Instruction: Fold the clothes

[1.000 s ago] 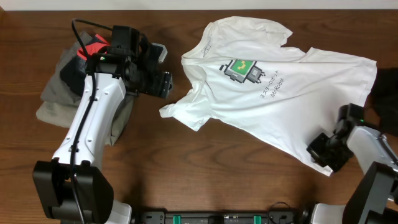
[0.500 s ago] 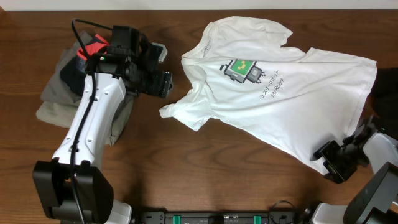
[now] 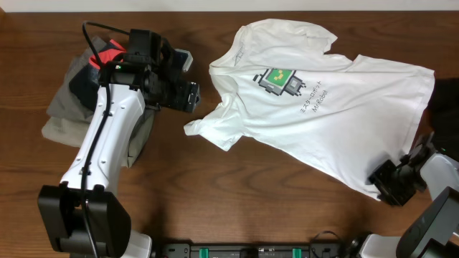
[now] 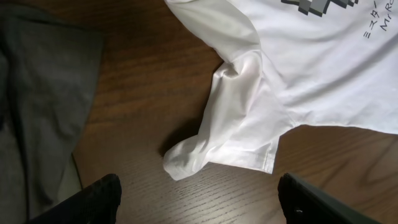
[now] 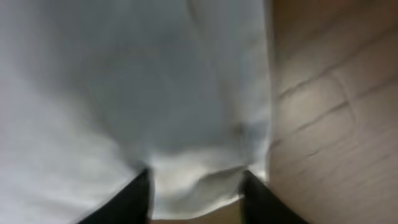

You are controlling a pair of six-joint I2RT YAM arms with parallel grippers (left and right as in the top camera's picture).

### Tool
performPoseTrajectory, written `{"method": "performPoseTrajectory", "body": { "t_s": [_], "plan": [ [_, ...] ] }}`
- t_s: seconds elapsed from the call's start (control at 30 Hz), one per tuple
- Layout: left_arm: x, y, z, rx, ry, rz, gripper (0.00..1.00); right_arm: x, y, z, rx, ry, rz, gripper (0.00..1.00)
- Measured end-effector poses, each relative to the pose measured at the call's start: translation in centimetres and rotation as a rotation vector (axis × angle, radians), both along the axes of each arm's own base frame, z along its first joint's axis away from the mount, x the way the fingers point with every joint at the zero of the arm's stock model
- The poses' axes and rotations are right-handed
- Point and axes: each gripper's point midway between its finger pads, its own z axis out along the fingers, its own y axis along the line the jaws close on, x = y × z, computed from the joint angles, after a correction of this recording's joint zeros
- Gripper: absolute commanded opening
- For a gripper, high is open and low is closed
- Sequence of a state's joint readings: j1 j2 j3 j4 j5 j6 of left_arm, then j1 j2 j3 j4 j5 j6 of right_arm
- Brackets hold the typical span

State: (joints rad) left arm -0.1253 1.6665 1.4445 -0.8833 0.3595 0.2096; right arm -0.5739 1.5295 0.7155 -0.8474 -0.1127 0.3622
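Observation:
The white T-shirt (image 3: 323, 100) lies spread face up on the wooden table, its green-and-black chest print (image 3: 280, 80) above small dark lettering. My left gripper (image 3: 192, 97) is open and empty, hovering just left of the shirt's crumpled left sleeve (image 4: 230, 124); its two fingertips (image 4: 199, 208) frame bare wood below the sleeve. My right gripper (image 3: 386, 183) sits at the shirt's lower right hem corner. In the blurred right wrist view its fingers (image 5: 196, 193) are apart, with bunched white hem (image 5: 199, 168) between them.
A pile of grey and dark garments (image 3: 68, 107) with a red item (image 3: 107, 54) on top lies at the left, under my left arm; it also shows in the left wrist view (image 4: 37, 106). A dark cloth (image 3: 446, 104) lies at the right table edge.
My right gripper has slid right and slightly down along the hem to the shirt's lower right corner. The left arm and the shirt have not visibly moved.

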Motion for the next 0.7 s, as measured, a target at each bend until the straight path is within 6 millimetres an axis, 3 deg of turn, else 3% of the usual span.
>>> {"method": "performPoseTrajectory", "body": {
  "t_s": [0.03,0.3,0.4,0.63,0.7],
  "plan": [
    [-0.1,0.0,0.0,0.0,0.002,0.0,0.83,0.1,-0.2,0.0,-0.008,-0.001,-0.006,0.01],
    [-0.1,0.0,-0.1,0.001,0.006,0.0,0.84,-0.7,-0.3,0.1,-0.004,0.031,-0.038,0.01],
    [-0.1,0.0,-0.1,0.001,0.006,0.0,0.84,-0.8,-1.3,1.2,-0.005,0.037,-0.078,0.01],
    [-0.4,0.0,-0.2,-0.007,0.028,0.023,0.88,1.4,-9.1,8.3,-0.209,-0.129,-0.238,0.01],
    [-0.5,-0.1,-0.1,-0.015,0.032,0.027,0.88,1.4,-10.5,9.9,-0.259,-0.165,-0.272,0.01]
  ]
}}
